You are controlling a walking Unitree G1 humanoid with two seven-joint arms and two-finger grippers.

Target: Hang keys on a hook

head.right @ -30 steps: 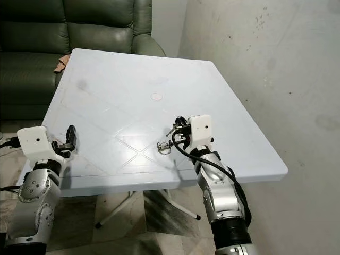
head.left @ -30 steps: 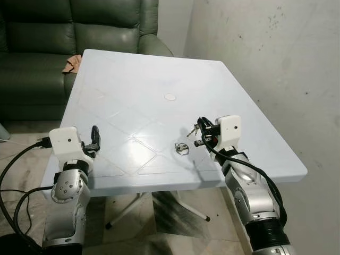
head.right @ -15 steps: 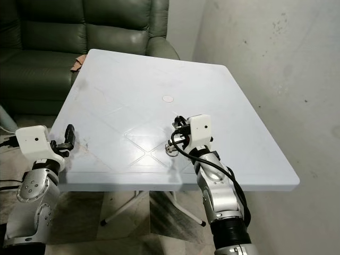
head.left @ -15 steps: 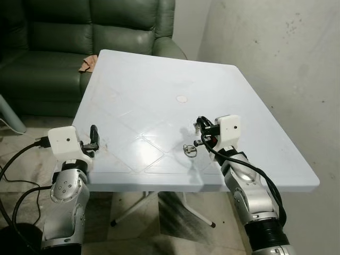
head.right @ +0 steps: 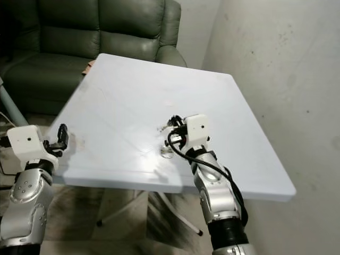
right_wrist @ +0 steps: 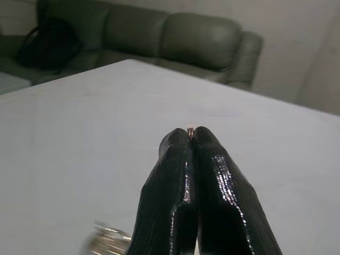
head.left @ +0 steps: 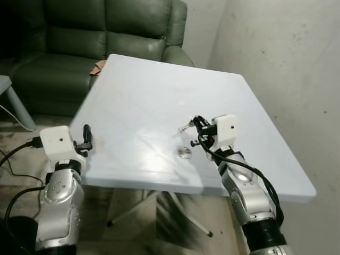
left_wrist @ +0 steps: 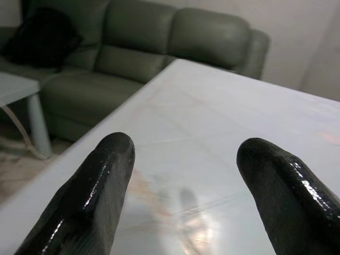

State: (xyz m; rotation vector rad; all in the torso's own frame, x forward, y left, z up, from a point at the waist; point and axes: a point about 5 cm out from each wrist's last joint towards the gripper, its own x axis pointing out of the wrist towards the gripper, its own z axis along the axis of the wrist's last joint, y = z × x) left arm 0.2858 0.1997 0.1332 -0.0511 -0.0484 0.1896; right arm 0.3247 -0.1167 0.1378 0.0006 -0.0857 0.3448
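Right wrist view shows my right claw pressed tight together, with a sliver of metal pinched at the very tips: the keys. From my head, those keys stick out of the pinched tips above the white surface, over its right half and toward the near edge, and a metal ring shows below them, just above or touching the surface; I cannot tell which. That same ring appears blurred beneath my fingers in the right wrist view.

My left claw hovers at the near left corner of the surface, just inside its edge, well apart from the keys. Its two black fingers stand spread apart with nothing between them, the surface showing through the gap.

Beyond the far edge of the surface sits a dark green sofa, and a small brownish scrap lies at the surface's far left corner. A pale bare wall runs along the right side of the surface. Black cables trail from my left arm to the left of the surface's near corner.
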